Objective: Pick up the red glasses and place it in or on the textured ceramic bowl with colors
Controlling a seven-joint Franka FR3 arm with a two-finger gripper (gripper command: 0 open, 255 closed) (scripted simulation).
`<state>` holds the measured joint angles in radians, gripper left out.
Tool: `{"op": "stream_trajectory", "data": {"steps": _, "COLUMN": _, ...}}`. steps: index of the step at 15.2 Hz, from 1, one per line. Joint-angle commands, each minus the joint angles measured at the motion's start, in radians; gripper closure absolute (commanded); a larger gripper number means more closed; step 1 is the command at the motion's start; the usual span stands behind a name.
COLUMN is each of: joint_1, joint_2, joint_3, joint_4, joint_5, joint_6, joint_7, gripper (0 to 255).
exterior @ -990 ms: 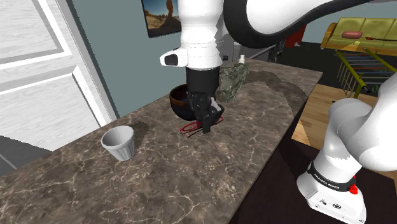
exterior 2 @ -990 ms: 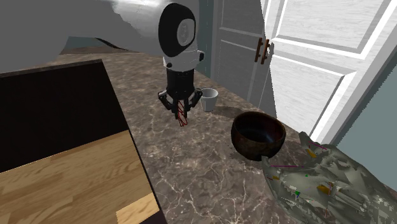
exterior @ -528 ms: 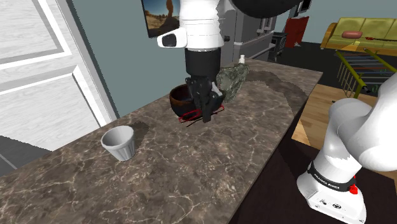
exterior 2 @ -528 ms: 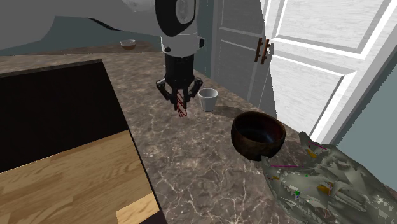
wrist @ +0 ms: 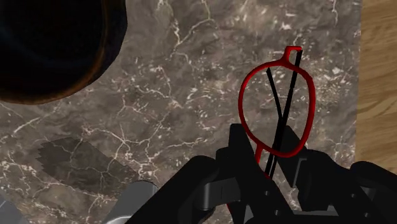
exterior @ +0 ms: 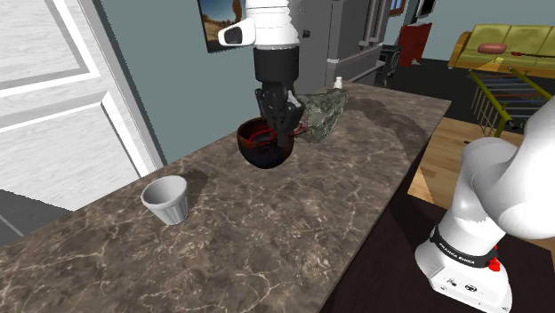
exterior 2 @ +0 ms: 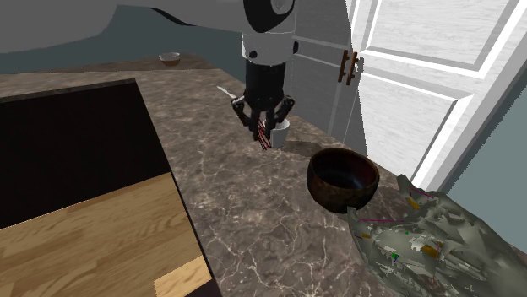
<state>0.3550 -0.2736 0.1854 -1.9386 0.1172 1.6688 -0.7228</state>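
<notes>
Open counter (exterior: 267,233) between cup (exterior: 166,201) and bowl (exterior: 258,155)

Dark veined marble counter (exterior: 293,222) with a dark bowl (exterior: 264,157), grey cup (exterior: 166,200) and mottled greenish lump (exterior: 325,116) on it.

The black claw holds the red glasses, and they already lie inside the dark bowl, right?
Not quite. The gripper does hold the glasses, but they are not in the bowl: the wrist view shows them clasped over the counter, beside the bowl.
</notes>
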Motion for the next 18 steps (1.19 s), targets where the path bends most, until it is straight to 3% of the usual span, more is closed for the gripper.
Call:
{"op": "stream_trajectory", "data": {"steps": 1, "joint_1": -0.017, "joint_2": 0.033, "joint_3": -0.024, "joint_4": 0.037, "joint_5": -0.012, "joint_6": -0.008, "joint_7": -0.038, "gripper": 255}}
{"op": "stream_trajectory", "data": {"steps": 15, "joint_1": -0.141, "joint_2": 0.332, "joint_3": -0.176, "joint_4": 0.372, "joint_5": -0.054, "joint_6": -0.065, "joint_7": -0.303, "gripper": 255}}
{"op": "stream_trajectory", "data": {"steps": 18, "joint_1": -0.141, "joint_2": 0.324, "joint_3": -0.176, "joint_4": 0.323, "joint_5": -0.054, "joint_6": -0.022, "joint_7": -0.305, "gripper": 255}}
